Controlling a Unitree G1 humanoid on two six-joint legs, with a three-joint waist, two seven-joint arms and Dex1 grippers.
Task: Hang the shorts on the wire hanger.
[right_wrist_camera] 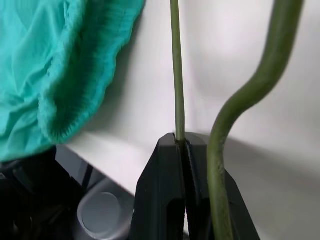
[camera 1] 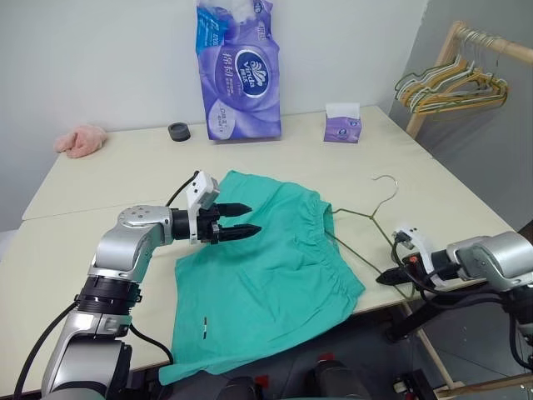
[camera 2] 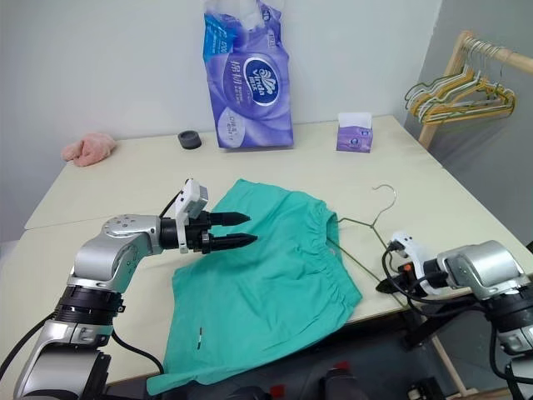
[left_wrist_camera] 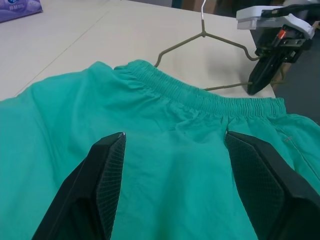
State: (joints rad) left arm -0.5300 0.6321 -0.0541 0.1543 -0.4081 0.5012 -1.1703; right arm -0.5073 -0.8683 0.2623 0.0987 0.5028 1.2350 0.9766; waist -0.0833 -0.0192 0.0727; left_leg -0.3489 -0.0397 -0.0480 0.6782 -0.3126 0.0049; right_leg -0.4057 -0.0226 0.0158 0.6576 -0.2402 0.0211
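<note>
Right end effector (camera 1: 393,276) is seen at the near desk (camera 1: 100,179) edge, fingers clamped on the hanger (camera 1: 360,218) wire. Shorts (camera 1: 266,275) are spread flat mid-desk, waistband touching the hanger, hem overhanging the near edge. Left end effector (camera 1: 241,218) is held wide above the shorts, empty. Risk judged: thin wire could twist or slip in the pinch, or snag the waistband. The pinch itself is shown by the right wrist view; eye views give layout.

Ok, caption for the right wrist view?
Right claw shut on the wire hanger beside the shorts.
</note>
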